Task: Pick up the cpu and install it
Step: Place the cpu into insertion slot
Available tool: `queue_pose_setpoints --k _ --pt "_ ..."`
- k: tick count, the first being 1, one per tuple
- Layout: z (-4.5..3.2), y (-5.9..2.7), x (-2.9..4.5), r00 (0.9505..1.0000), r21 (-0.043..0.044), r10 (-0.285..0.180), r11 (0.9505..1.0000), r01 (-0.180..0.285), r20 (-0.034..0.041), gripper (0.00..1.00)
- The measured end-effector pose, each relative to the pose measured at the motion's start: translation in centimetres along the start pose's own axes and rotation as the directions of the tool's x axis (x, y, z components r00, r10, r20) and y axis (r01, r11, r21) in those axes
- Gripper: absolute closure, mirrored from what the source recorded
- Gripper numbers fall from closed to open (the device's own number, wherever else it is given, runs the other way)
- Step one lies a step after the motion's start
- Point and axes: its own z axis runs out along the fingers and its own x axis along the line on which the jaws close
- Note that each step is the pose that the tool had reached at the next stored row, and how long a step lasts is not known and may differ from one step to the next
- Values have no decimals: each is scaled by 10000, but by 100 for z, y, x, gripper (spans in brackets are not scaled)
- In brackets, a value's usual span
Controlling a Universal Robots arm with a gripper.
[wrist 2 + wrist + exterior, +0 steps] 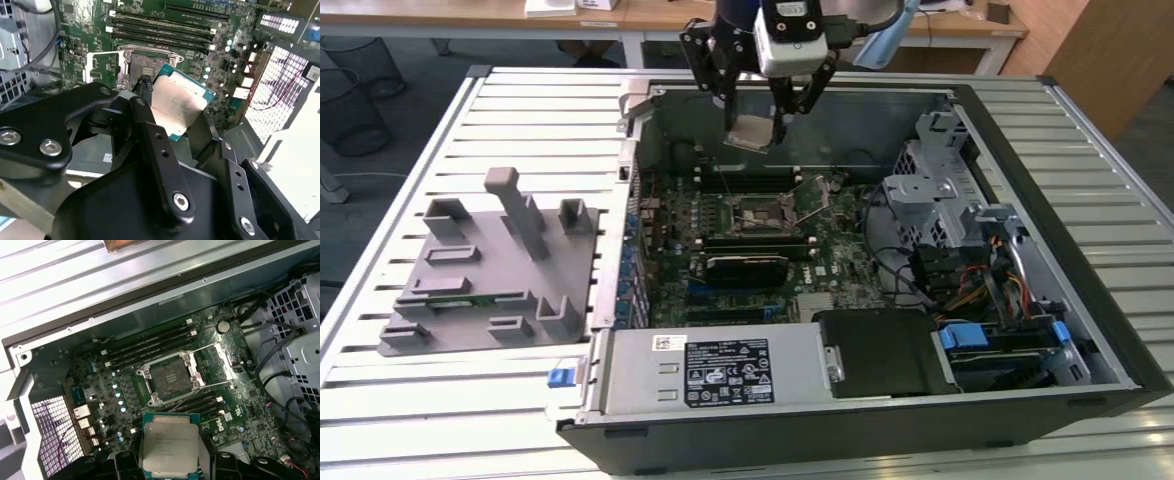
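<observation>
Over the motherboard [100, 370], fingers [155, 145] clamp the cpu [180, 102] between them.

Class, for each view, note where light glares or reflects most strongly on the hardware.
Second wrist view: the cpu reflects a pale sheen and the perforated case panel washes out; first wrist view: the slatted table glares; exterior view: even light on the cpu in the gripper.
</observation>
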Motion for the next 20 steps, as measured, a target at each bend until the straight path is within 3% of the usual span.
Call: queue_pose_setpoints --k 9,14,20 --pt "14 12 5 9944 -3 1055 9944 -1055 44 47" --pt "22 15 7 9867 -6 1621 9868 -1621 67 47" --pt "31 18 8 9733 -13 2295 9733 -2295 94 47"
